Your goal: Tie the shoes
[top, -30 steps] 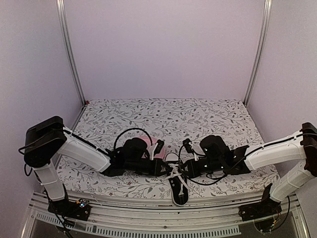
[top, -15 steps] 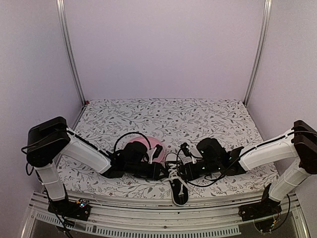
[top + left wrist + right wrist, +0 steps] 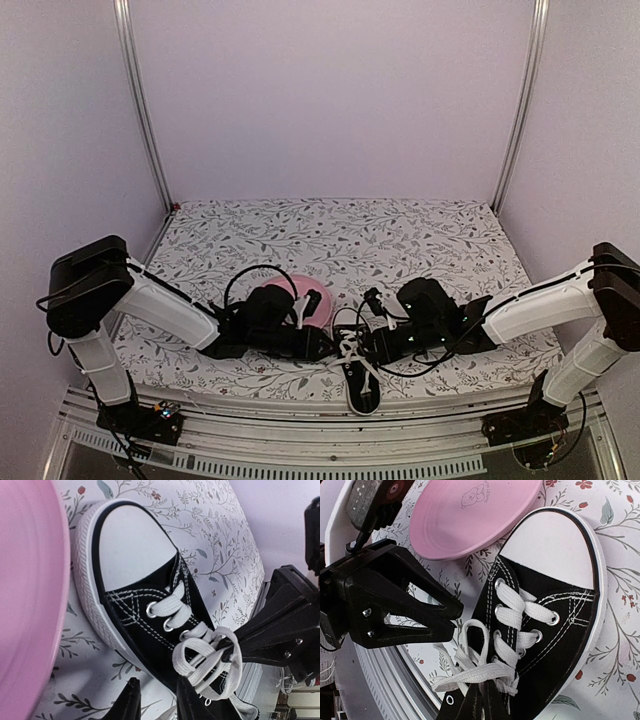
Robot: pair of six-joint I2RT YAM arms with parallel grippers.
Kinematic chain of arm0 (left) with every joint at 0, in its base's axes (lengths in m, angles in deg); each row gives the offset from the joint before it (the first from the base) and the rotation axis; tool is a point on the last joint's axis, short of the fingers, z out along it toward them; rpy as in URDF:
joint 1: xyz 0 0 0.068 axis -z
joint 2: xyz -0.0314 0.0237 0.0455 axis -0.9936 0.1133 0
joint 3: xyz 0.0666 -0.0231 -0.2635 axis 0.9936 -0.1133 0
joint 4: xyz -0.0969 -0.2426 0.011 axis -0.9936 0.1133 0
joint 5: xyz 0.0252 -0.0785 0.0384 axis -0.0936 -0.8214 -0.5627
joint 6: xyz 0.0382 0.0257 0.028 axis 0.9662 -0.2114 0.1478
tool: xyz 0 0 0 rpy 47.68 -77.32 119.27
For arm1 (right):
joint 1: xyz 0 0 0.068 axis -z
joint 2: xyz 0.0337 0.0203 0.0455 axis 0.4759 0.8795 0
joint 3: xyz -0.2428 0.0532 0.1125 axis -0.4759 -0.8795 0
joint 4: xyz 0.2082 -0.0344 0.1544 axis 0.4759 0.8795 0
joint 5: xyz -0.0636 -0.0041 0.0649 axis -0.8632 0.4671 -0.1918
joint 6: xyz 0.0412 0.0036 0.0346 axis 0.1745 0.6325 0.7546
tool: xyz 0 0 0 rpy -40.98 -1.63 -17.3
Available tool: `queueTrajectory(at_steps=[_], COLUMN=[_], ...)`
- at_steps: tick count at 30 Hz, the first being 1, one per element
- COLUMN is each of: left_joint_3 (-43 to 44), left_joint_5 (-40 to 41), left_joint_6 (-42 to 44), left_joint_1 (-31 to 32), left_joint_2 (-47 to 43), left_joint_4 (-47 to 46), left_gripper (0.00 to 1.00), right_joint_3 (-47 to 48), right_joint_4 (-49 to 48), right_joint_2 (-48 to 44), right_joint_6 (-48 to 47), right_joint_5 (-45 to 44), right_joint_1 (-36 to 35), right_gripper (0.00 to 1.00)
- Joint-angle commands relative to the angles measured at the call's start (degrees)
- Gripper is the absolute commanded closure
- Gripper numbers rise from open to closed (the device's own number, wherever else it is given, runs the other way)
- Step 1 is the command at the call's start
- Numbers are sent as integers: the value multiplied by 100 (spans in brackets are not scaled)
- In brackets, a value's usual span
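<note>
The black sneaker (image 3: 362,385) with white toe cap lies at the table's front edge, toe pointing away. It shows in the left wrist view (image 3: 135,560) and the right wrist view (image 3: 555,625). Its white laces (image 3: 485,672) form a loose loop and crossing strands over the tongue. My right gripper (image 3: 489,687) is shut on a lace strand at the knot; it also shows in the top view (image 3: 360,350). My left gripper (image 3: 159,692) is open beside the shoe's left side, one finger (image 3: 192,697) against the canvas by the lace loop (image 3: 200,655), nothing between the fingers.
A pink plate (image 3: 312,288) lies just behind and left of the shoe, partly under my left wrist; it fills the left of the left wrist view (image 3: 25,605). The metal front rail (image 3: 300,440) runs close below the shoe's heel. Floral cloth (image 3: 400,230) covers the table.
My left wrist has drawn back a little to the left, uncovering more of the pink plate. My right gripper has barely moved at the laces. The shoe has stayed put.
</note>
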Motion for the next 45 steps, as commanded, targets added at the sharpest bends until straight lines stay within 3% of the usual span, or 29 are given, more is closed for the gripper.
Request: queueTrajectory(at_steps=[1,28,35,41,45], left_joint_3=[128,459,495,356,211], left_joint_5=[49,-489,-604,-520,-329], left_joint_6=[62,70,7,-91,-87], left_joint_1=[-78,-67,-67,-62,-71], left_joint_2=[-6,328,477,395,239], left_joint_4=[-12,-351,-378,-603,-604], left_gripper=[76,68,77,99,100], right_joint_3=[-28,-529,-524,-515,-473], right_joint_4=[-103,-484,-498,-336,-166], right_joint_2=[37,-505,-521,-781,-917], right_joint_6=[-3,-83,-61,147,278], right_joint_5=[4,400,285,-176,-453], right_joint_1=[48,-75,-77,-82,-26], right_gripper=[98,98,98,98,98])
